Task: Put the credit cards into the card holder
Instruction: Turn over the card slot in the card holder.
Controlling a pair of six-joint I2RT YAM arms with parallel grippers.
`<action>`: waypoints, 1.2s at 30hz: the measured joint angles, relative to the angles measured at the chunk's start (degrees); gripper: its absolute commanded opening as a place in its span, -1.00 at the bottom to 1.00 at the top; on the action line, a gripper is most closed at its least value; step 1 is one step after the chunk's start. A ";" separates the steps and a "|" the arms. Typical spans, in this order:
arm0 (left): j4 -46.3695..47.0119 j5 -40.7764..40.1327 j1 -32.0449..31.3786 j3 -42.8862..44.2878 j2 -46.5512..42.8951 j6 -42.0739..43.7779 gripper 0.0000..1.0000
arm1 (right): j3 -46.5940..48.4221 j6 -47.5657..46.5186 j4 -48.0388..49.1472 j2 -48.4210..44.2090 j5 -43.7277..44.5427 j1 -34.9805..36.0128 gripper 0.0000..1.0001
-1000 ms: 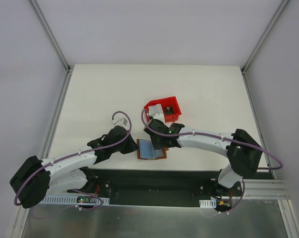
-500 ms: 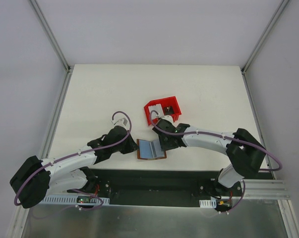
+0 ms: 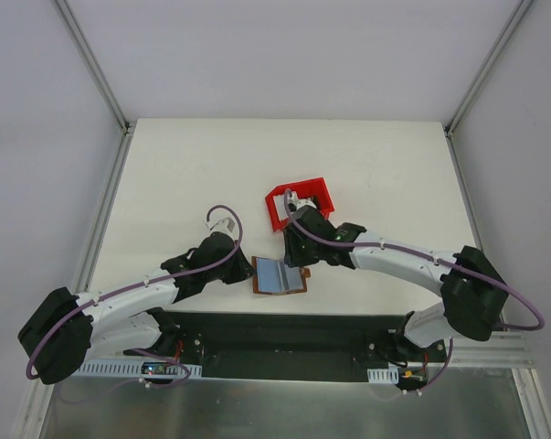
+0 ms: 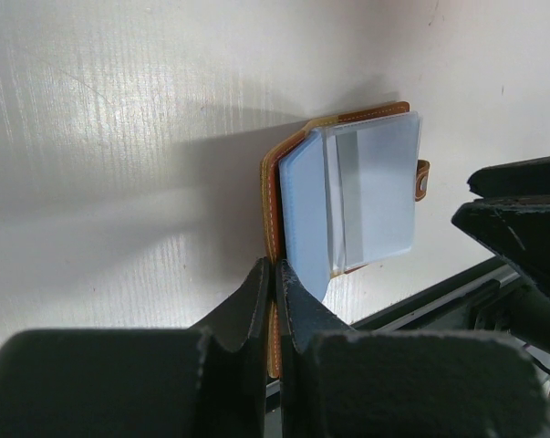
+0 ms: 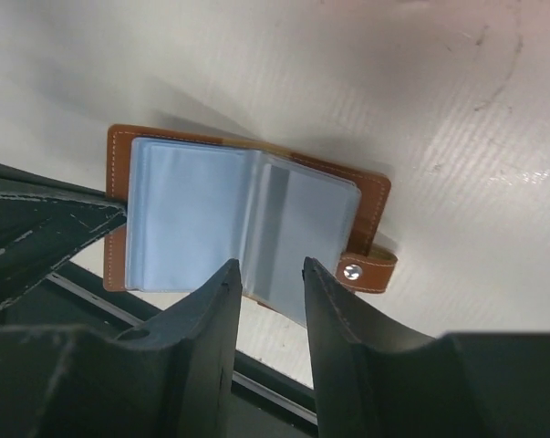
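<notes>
1. Left pincer [image 4: 275, 274], pressed together, pinches the brown cover of the holder [image 3: 280, 275] at its left edge. In the left wrist view a strip of stitched leather runs between the two dark fingers.
2. Left arm [image 3: 138, 293] reaches in low from the near-left corner of the desk [image 3: 184, 174], its wrist just beside the holder.
3. Holder lies open, inside up, on the desk close to the near edge, between the two pincers. Pale blue-grey leaves [image 5: 192, 214] fill it from cover to cover and bow up on either side of a central fold. What they hold cannot be told.
4. Strap [image 5: 370, 271] with a metal snap juts from the holder's right edge, unfastened, resting on the desk.
5. Right pincer [image 5: 270, 266] hangs over the holder's right half with its fingers spread. The gap between them shows the leaves, the desk and its dark near edge below, and whether the tips touch the leaves cannot be told.
6. Bin [image 3: 275, 218], red, sits farther up the desk behind the right pincer, apart from the holder. The wrist hides part of its inside.
7. Right arm [image 3: 394, 259] stretches from the near-right corner across to the middle of the desk, a purple cable looping along it.
</notes>
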 measured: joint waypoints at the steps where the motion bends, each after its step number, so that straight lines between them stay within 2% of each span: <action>1: -0.02 0.00 0.00 0.00 0.02 0.00 -1.00 | 0.13 0.02 0.63 0.42 -0.81 0.00 -0.32; 10: -0.04 0.00 0.00 0.00 0.02 0.04 -1.00 | -0.24 0.48 3.17 8.26 -4.72 -0.87 -0.37; 19: -0.07 0.00 0.00 0.00 0.02 0.04 -1.00 | -0.39 -0.11 -2.10 8.11 0.11 -3.10 -0.36; 25: -0.15 0.00 0.00 0.00 0.02 0.04 -1.00 | -3.08 -2.14 -2.97 5.03 1.03 -3.80 -0.05; 36: -0.44 0.00 0.00 0.00 0.02 0.04 -1.00 | -7.93 -9.14 0.79 -1.86 -0.94 -3.80 0.03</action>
